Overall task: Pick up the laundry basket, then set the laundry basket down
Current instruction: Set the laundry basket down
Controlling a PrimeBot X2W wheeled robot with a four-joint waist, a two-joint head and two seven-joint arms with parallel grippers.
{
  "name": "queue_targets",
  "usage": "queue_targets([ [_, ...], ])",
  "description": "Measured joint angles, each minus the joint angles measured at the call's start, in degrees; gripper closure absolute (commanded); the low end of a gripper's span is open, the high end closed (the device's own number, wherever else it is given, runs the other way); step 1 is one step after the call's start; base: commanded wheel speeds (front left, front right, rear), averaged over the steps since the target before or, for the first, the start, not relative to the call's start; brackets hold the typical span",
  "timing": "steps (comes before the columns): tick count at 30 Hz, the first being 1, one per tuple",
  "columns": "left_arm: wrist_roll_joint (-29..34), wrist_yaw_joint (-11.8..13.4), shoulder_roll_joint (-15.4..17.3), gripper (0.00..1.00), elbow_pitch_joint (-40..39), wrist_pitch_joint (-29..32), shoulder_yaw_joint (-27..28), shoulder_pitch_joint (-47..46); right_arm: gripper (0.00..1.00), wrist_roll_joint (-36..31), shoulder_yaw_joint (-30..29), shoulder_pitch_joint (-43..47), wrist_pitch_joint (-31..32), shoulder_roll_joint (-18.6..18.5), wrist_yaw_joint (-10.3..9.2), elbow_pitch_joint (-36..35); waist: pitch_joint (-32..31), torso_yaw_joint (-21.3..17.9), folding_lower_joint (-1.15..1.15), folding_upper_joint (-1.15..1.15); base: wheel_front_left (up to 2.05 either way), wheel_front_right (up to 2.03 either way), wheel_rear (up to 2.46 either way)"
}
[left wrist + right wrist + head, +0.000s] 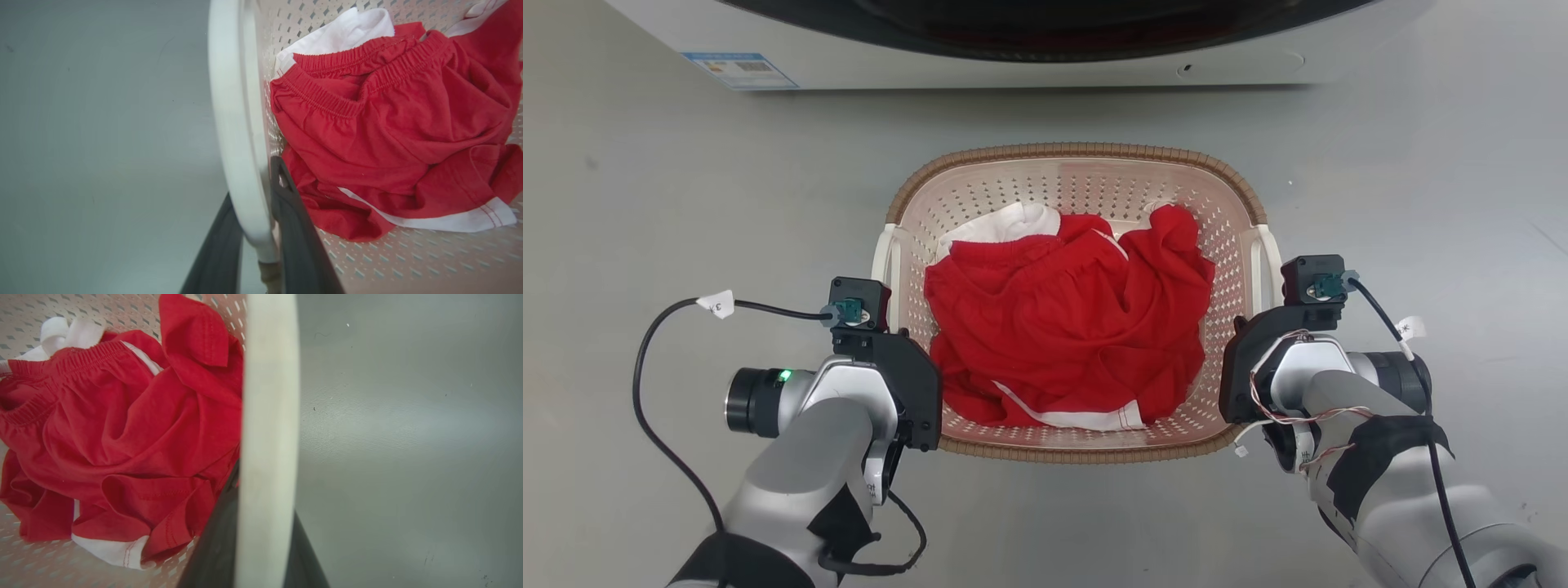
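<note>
The left end effector (253, 183) is seen clamped across the left white handle (233, 122), one dark finger on each side. The right end effector (265, 494) is closed likewise on the right white handle (269, 396). Between them the laundry basket (1078, 152), heaped with red clothing (1070, 327), is found over the grey floor (686, 204) near the washer (1013, 73). The grasp is judged done; whether the base has been raised cannot be told, so how much of the lift and the setting down remains is left open, and only the release is taken as surely remaining.
</note>
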Motion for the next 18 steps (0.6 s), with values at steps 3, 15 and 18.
queue_targets([
  [3, 0.3, 0.0, -0.1, 1.0, 0.6, -0.4, 0.1, -0.8, 1.0, 0.0, 0.2, -0.4, -0.4, 0.0, 0.0, -0.1, 1.7, 0.0, 0.0, 0.0, 0.0, 0.0, 0.0],
  [15, 1.3, 0.0, -0.4, 1.0, 2.1, -2.1, 0.2, -3.3, 1.0, -1.0, 0.7, -2.9, -2.0, 0.0, 0.0, 0.1, 5.7, -0.4, -0.01, 0.0, 0.0, 0.0, 0.0],
  [18, 1.3, 0.0, -0.4, 1.0, 2.2, -2.4, 0.1, -3.7, 1.0, -1.0, 0.8, -3.1, -2.4, 0.0, 0.0, 0.1, 6.1, -0.4, 0.0, 0.0, 0.0, 0.0, 0.0],
])
